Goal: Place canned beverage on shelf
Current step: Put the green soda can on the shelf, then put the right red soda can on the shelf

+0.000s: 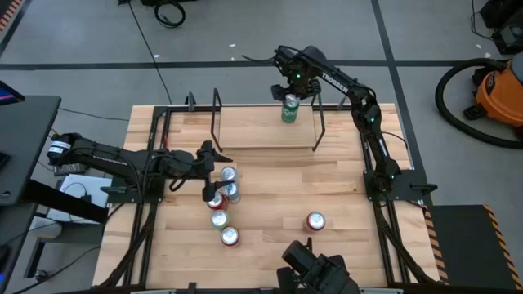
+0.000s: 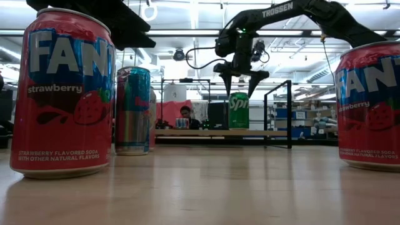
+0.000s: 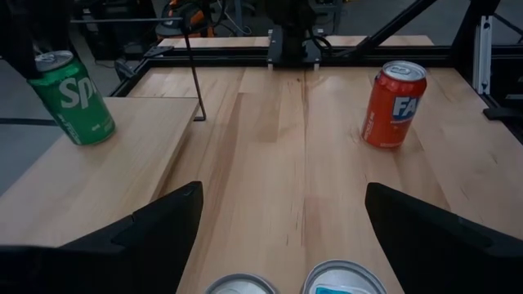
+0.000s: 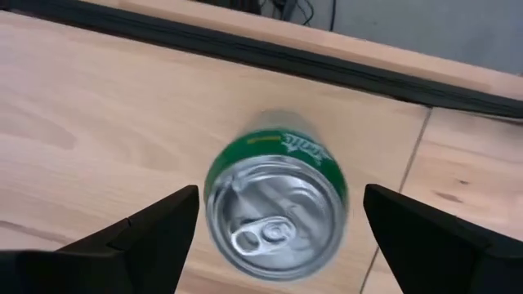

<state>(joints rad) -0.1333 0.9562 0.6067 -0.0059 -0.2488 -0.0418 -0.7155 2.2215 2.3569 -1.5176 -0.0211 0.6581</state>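
Green and upright, the Sprite can (image 1: pixel 290 110) stands on the shelf (image 1: pixel 253 131), toward its right end near the black rod upright (image 1: pixel 320 122). Above it the right gripper (image 2: pixel 240 80) hangs with its fingers spread wide and clear of the can, so the can appears to rest on its own, set well in from the plank's edge where it sits steady. Over at the left, the left gripper (image 1: pixel 214 155) hovers with parted, empty fingers just beside the cluster of cans (image 1: pixel 222 196) on the table (image 1: pixel 343 188), likely lined up for another pick.
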